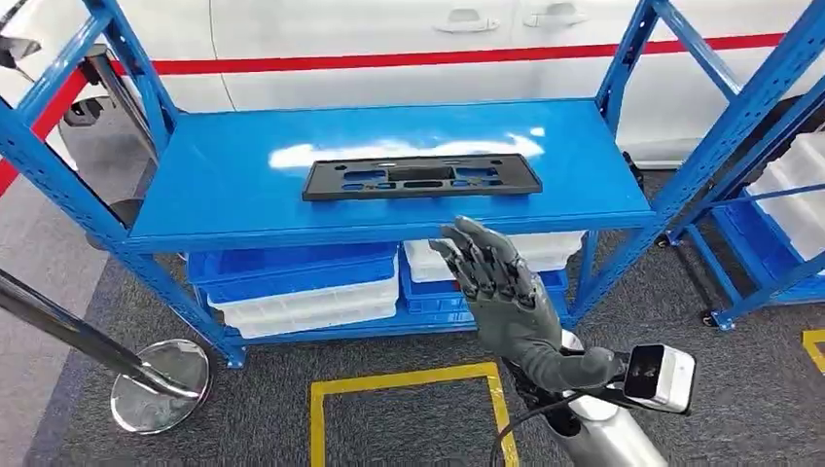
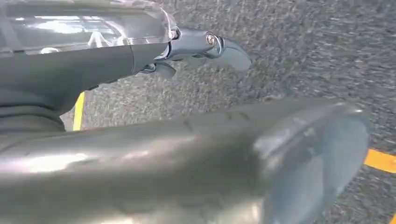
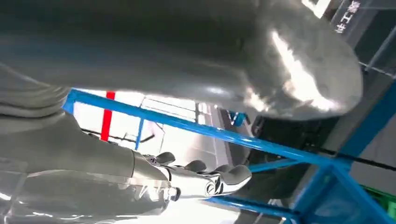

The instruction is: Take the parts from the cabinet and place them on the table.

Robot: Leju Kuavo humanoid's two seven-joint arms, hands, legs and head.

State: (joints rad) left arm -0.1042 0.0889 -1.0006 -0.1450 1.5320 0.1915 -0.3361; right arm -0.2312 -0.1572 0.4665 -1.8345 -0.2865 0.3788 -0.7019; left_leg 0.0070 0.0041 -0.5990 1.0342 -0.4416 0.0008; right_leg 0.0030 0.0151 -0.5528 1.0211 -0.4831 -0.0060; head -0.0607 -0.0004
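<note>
One part (image 1: 420, 178), a flat black plastic plate with several cut-out slots, lies alone on the top shelf (image 1: 224, 185) of a blue metal rack (image 1: 58, 180). It sits near the middle of the shelf, lengthwise along the shelf and closer to the front edge than to the back. Nothing touches it.

The right hand (image 1: 498, 282) is raised in front of the rack, just below the shelf's front edge and a little to the right of the part. Its fingers (image 1: 477, 255) are spread and point up toward the shelf, holding nothing and apart from the part. The right wrist view shows the same hand (image 3: 187, 179) with its fingers extended, blue rack bars behind them.

The left hand (image 2: 201, 46) appears in the left wrist view over grey carpet (image 2: 303, 51), its fingers stretched out and holding nothing.

On the lower shelf stand two stacks of bins: a blue and white stack (image 1: 297, 287) on the left, and a white and blue stack (image 1: 433, 277) on the right, partly hidden by the right hand. A second blue rack (image 1: 769, 195) at the right edge holds white bins (image 1: 798, 195). Behind both racks is a white car (image 1: 389, 39) behind a red barrier belt. One yellow taped square (image 1: 409, 379) marks the carpet in front of the rack, and one chrome stand (image 1: 156, 384) with a round base is at the lower left.
</note>
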